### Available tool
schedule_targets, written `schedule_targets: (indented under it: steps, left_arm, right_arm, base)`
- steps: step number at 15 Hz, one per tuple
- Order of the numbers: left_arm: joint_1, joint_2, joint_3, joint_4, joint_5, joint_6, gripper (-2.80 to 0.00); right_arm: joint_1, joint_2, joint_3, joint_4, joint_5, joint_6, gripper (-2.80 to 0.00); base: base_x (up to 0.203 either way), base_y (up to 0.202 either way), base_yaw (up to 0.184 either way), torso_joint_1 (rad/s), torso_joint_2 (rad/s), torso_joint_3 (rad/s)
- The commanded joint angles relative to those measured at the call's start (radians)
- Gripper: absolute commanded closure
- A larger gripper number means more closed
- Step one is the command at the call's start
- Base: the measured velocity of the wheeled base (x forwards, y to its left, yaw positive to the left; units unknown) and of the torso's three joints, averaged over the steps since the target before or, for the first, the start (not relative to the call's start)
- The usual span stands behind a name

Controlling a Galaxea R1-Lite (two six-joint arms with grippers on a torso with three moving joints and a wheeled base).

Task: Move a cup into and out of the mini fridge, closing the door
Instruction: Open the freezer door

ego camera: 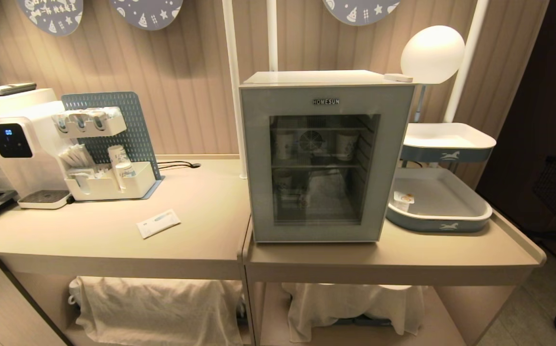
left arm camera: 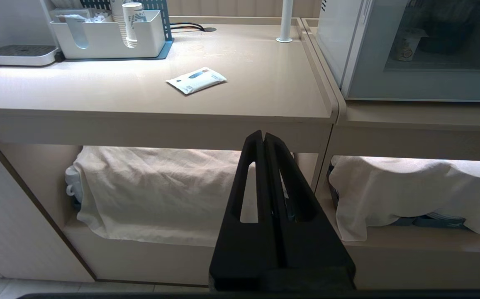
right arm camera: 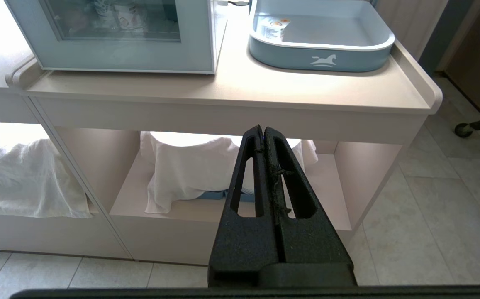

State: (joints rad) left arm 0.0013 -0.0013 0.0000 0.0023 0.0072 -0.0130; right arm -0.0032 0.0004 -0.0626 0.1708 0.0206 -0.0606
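The white mini fridge (ego camera: pixel 326 79) marked HOMESUN stands on the counter with its grey-blue glass door (ego camera: pixel 323 166) closed. The cup (ego camera: pixel 402 200), a short white tub with a foil lid, sits in the near-left corner of the blue-grey tray (ego camera: pixel 443 223) to the fridge's right; it also shows in the right wrist view as the cup (right arm camera: pixel 274 27) inside the tray (right arm camera: pixel 320 58). Neither arm appears in the head view. My left gripper (left arm camera: pixel 263 135) hangs shut and empty below the counter edge. My right gripper (right arm camera: pixel 261 128) is shut and empty too, low in front of the counter under the tray.
A water dispenser (ego camera: pixel 11 139) and a pegboard organiser with paper cups (ego camera: pixel 114 168) stand at the left. A white sachet (ego camera: pixel 158 223) lies on the counter. A second tray (ego camera: pixel 446 139) sits on a stand behind the lower tray. Cloth-covered shelves (ego camera: pixel 157 302) lie under the counter.
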Motion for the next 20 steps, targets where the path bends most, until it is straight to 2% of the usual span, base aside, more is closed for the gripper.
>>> schedule_targets:
  steps: [1,11,18,20]
  left_arm:
    - [0.0,0.001,0.002,-0.001,0.0,-0.001,0.0]
    - [0.0,0.001,0.002,-0.001,0.0,-0.001,0.0]
    - [0.0,0.001,0.002,-0.001,0.0,-0.001,0.0]
    - [0.0,0.001,0.002,-0.001,0.0,-0.001,0.0]
  right_arm:
    - [0.0,0.001,0.0,0.001,0.001,-0.001,0.0]
    - [0.0,0.001,0.0,0.001,0.0,-0.001,0.0]
    - [0.0,0.001,0.0,0.001,-0.001,-0.001,0.0]
    - [0.0,0.001,0.0,0.001,-0.001,-0.001,0.0]
  base:
    - [0.0,0.0,0.0,0.0,0.0,0.0]
    - [0.0,0.0,0.0,0.0,0.0,0.0]
    - [-0.004,-0.122,-0.001,0.003,0.0,0.001]
    - [0.0,0.0,0.0,0.0,0.0,0.0]
